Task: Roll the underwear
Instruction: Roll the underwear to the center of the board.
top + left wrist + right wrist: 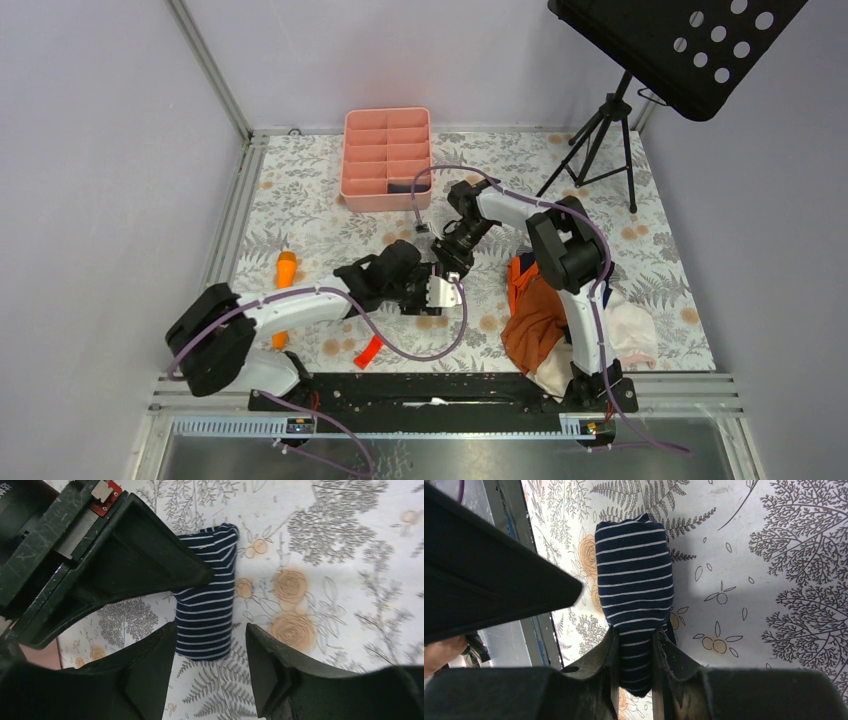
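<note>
Near edge, right side: orange garment [535,320] heaped by the right arm's base. Mid-tabletop, we saw the left gripper [210,628] partly open, clamping nothing, jaws above the striped underwear [634,575], still a flat folded strip. Right gripper [635,640] pinched narrowly on one end. Rolling looked unfinished; afterwards probably needed a carry to the pink divided tray [385,203] at the far edge.

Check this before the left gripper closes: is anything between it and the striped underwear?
Nothing visible does. The striped underwear lies on the mat with its near end below the open left gripper; the right gripper pinches only its far end.
</note>
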`<action>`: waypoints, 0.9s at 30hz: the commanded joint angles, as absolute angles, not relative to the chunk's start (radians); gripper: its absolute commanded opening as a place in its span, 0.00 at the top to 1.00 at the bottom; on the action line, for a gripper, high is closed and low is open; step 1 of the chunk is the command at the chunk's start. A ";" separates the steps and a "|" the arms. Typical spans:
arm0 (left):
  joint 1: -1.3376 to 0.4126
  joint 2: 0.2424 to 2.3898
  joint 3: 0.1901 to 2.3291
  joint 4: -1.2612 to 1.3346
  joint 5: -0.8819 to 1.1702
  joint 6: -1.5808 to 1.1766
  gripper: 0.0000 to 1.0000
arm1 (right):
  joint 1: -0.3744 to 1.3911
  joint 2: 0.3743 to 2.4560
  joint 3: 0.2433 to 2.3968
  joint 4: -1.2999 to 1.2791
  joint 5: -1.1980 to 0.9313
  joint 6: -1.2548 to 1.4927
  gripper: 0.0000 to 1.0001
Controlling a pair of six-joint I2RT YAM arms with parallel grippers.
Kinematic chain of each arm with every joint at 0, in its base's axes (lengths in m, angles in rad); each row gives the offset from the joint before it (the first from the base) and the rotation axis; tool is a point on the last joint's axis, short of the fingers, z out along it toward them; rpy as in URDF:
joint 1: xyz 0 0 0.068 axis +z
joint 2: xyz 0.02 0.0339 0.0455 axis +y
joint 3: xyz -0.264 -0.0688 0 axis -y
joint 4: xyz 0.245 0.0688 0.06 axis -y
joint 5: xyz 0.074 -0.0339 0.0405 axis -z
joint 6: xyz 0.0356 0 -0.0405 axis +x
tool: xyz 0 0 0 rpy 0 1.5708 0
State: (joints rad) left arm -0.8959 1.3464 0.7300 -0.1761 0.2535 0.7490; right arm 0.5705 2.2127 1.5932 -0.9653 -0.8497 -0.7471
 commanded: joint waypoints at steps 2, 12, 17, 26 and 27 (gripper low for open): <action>-0.906 1.405 0.671 0.094 0.205 0.744 0.41 | 0.582 2.302 1.592 -0.968 -0.707 -0.742 0.97; -0.922 1.520 0.676 0.146 0.226 0.790 0.40 | 0.582 2.304 1.588 -0.969 -0.709 -0.738 0.97; -0.935 1.593 0.681 0.191 0.189 0.813 0.40 | 0.583 2.301 1.575 -0.969 -0.721 -0.733 0.97; -0.935 1.633 0.690 0.138 0.229 0.817 0.75 | 0.583 2.293 1.567 -0.959 -0.741 -0.708 0.92; -0.935 1.635 0.692 0.123 0.244 0.819 0.79 | 0.582 2.289 1.573 -0.959 -0.742 -0.699 0.90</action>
